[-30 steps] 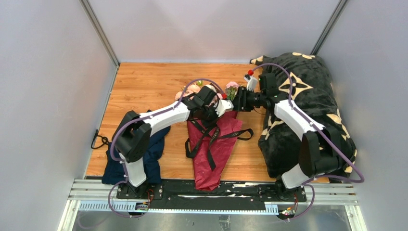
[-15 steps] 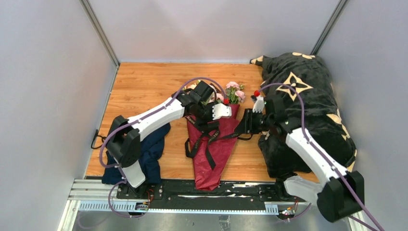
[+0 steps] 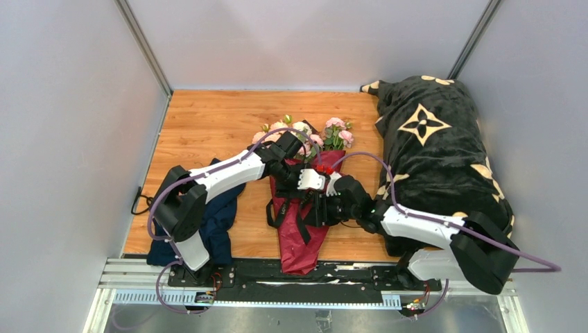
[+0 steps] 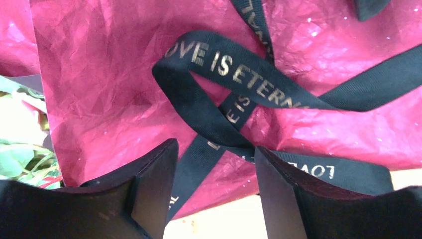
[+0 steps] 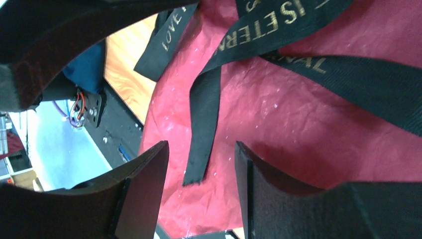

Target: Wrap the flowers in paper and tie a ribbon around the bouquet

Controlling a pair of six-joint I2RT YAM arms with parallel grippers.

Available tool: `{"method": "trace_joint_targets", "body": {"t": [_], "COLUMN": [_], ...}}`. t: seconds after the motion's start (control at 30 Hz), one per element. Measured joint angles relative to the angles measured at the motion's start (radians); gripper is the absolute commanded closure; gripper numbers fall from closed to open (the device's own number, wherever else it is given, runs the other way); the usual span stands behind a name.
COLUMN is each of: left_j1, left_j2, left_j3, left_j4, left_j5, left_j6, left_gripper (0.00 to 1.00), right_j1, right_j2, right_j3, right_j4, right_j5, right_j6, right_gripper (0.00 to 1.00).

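At the left of the wooden bench [image 3: 208,125], a navy blue cloth [image 3: 223,211] lies crumpled beside the base of the left arm [image 3: 229,170]. That arm reaches over the cloth towards the middle. There the bouquet [image 3: 286,232] lies with its point towards the arms. The paper [image 3: 298,253], crinkly burgundy, forms a cone, and the flowers [image 3: 335,132], pale pink roses with green leaves, spill from its far end.

The ribbon [image 4: 219,69] is black with gold capitals. In the left wrist view the looped strand reads "LOVE IS ETERN", the rest passing under another strand, and "LOVE" shows again on a lower strand. The right wrist view gives "LOVE", "IS ETER" and "NAL" in pieces. The strands cross over the cone's upper half; whether they make a knot I cannot tell.

The left pincer [image 4: 214,164] hangs close over that crossing with its jaws apart. A strand of ribbon runs beneath the gap, and the pincer clamps nothing. Just right of it, the right pincer [image 5: 201,149] hovers over the paper lower down the cone. Its jaws are likewise apart and hold nothing, and a loose cut end of ribbon lies under the gap. From above, the two pincers sit near each other over the cone.

At the far right a black blanket [image 3: 437,152] with cream flower shapes is heaped along the bench.
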Motion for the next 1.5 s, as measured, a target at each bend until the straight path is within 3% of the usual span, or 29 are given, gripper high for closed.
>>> {"method": "trace_joint_targets", "body": {"t": [0.13,0.23,0.43,0.67,0.83,1.1,1.17,1.3,1.37,1.5], "left_j1": [0.004,0.001,-0.008,-0.003,0.001,0.027,0.051,0.077,0.080,0.086], "left_j2": [0.025,0.040,0.049,0.037,0.033,0.030,0.026,0.009,-0.004,-0.050], "left_j3": [-0.023,-0.054,-0.077,-0.078,-0.080,-0.084,-0.084,-0.089,-0.097,-0.119], "left_j4": [0.050,0.081,0.120,0.115,0.143,0.151,0.142,0.125,0.121,0.111], "left_j5": [-0.024,-0.037,-0.026,0.013,0.000,-0.008,0.010,0.028,0.037,0.066], "left_j6": [-0.012,-0.019,-0.031,-0.089,-0.167,-0.248,-0.265,-0.283,-0.287,-0.288], "left_gripper": [0.40,0.52,1.00,1.00,1.00,1.00,1.00,1.00,1.00,1.00], "right_j1": [0.026,0.051,0.098,0.190,0.222,0.223,0.223,0.222,0.222,0.214], "right_j2": [0.074,0.121,0.121,-0.018,0.040,0.142,0.177,0.219,0.217,0.145], "right_j3": [-0.045,-0.077,-0.136,-0.168,-0.144,-0.108,-0.090,-0.057,-0.043,-0.053], "right_j4": [0.141,0.219,0.327,0.310,0.423,0.490,0.489,0.481,0.467,0.403], "right_j5": [0.093,0.154,0.256,0.415,0.413,0.525,0.571,0.615,0.628,0.628], "right_j6": [0.039,0.063,0.072,-0.028,-0.097,-0.086,-0.071,-0.067,-0.070,-0.069], "right_gripper": [0.42,0.42,0.43,0.42,0.41,0.50,0.57,0.89,1.00,1.00]}}
